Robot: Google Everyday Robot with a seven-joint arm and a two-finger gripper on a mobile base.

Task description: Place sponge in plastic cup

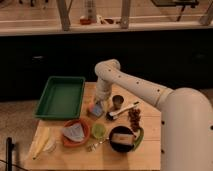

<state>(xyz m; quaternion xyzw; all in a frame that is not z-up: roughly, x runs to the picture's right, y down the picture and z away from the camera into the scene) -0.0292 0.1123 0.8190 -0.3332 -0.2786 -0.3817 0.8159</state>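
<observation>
My gripper (98,106) hangs from the white arm (131,86) over the middle of the wooden table (150,155), pointing down. It is shut on a small blue-grey sponge (98,111), held well above the tabletop. The green see-through plastic cup (98,130) stands upright a short way in front of the sponge, toward the near edge. The gripper is behind the cup, not over it.
A green tray (60,97) lies at the left. An orange object (90,107) sits beside the gripper. A dark metal cup (117,101) and a long utensil (123,110) are to its right. An orange plate (75,134) and a black bowl (122,140) flank the plastic cup.
</observation>
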